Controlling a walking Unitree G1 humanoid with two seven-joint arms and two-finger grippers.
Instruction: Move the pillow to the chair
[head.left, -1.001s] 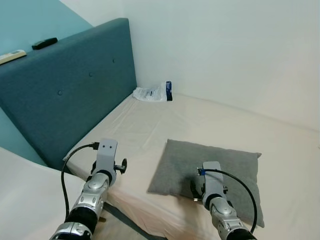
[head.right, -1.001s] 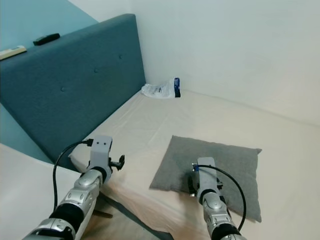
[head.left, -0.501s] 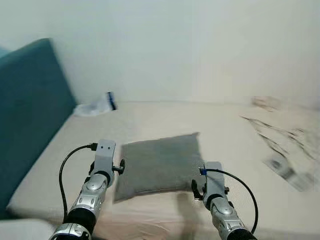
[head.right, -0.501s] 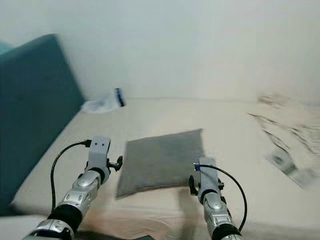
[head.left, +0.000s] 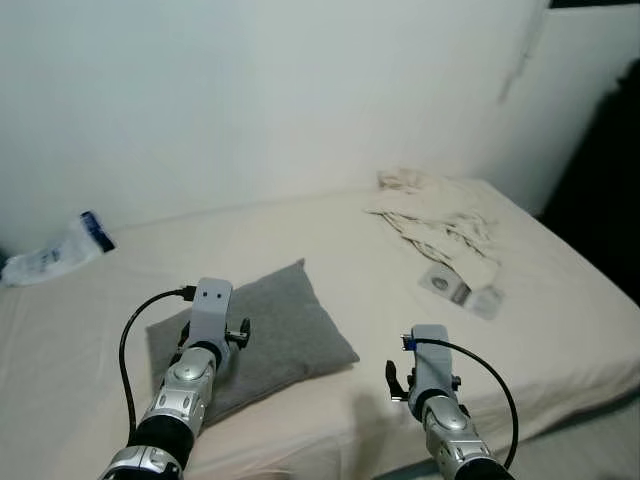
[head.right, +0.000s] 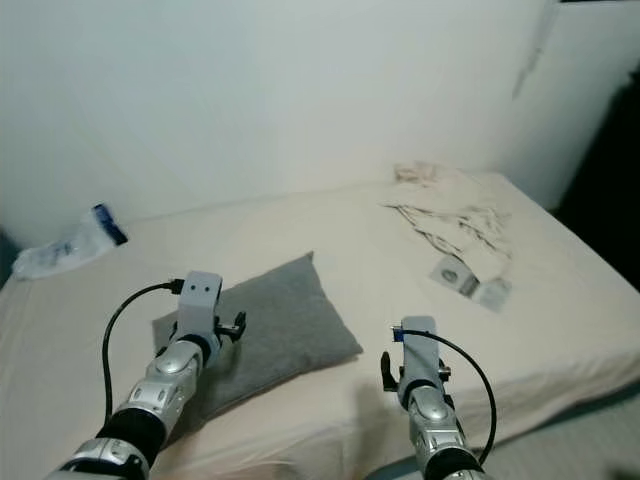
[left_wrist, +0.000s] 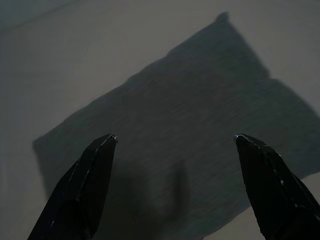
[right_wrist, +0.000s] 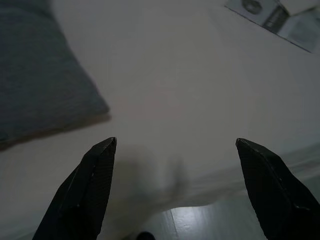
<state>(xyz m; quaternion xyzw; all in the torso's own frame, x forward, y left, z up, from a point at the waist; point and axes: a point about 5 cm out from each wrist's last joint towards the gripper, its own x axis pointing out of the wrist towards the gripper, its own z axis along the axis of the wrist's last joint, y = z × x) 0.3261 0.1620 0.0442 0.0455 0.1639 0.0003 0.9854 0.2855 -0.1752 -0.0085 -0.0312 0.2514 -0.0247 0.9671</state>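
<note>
Pillow (head.left: 255, 335) lies flat on bed (head.left: 340, 250), long axis diagonal. Left gripper (left_wrist: 175, 145) hovers directly above pillow, fingers spread, empty. Right gripper (right_wrist: 175, 145) over bare mattress beside pillow corner, fingers spread, empty. Left arm nearer.

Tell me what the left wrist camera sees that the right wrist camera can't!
The left wrist view looks down on most of the grey pillow, its far corner included, between the open left gripper fingers. The right wrist view has bare bed sheet, a packet at the far edge, and a strip of floor below the mattress, between the open right gripper fingers. Both show two black fingers spread wide, the cream bed and some of the pillow.
</note>
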